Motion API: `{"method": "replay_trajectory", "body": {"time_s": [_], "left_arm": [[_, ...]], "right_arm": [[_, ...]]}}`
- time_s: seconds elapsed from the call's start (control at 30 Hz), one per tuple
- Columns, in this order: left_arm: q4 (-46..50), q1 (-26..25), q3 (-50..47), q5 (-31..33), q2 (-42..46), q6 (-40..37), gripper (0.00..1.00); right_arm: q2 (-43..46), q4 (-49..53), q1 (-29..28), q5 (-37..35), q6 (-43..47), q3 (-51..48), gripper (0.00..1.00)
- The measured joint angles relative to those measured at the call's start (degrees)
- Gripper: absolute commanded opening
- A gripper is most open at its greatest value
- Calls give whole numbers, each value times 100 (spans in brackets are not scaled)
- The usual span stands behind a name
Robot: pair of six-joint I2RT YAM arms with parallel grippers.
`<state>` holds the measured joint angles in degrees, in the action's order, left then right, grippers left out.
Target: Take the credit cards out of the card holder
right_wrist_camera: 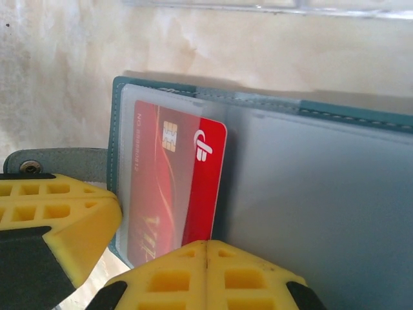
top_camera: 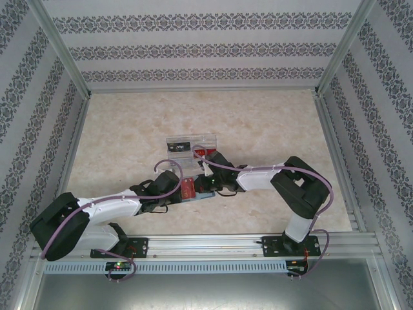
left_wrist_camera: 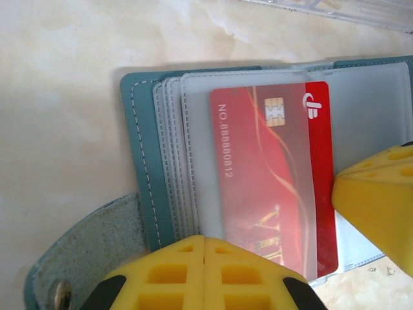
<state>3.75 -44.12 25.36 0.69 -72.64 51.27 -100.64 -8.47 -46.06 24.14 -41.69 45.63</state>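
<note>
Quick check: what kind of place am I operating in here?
Probably a purpose-built robot test cell, not a real room: aluminium frame posts, patterned wallpaper panels as walls, and a marble-look tabletop.

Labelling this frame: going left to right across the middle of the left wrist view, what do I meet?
Marble tabletop, teal-blue wallet cover, frosted plastic sleeve edges, red chip card, yellow pincer fingertip.
</note>
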Motion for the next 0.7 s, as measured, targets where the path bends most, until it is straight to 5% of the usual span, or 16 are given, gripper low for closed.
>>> {"method": "replay_trajectory", "body": {"time_s": [0.13,0.27,0.5,0.63,0.7], "left_arm": [[2,0,0,0,0,11,0],[2,0,0,-2,0,20,0],[2,0,2,-2,-2,20,0],[2,0,4,-4,-7,20,0],[2,0,4,-4,-7,20,0]], "right_arm": [[28,4,48,42,0,-28,0],[33,-2,48,59,0,-28,15],[-13,-81,46,149,-20,-26,20],[-57,-118,46,192,-22,7,19],[-79,-127,46,199,-42,17,9]]}}
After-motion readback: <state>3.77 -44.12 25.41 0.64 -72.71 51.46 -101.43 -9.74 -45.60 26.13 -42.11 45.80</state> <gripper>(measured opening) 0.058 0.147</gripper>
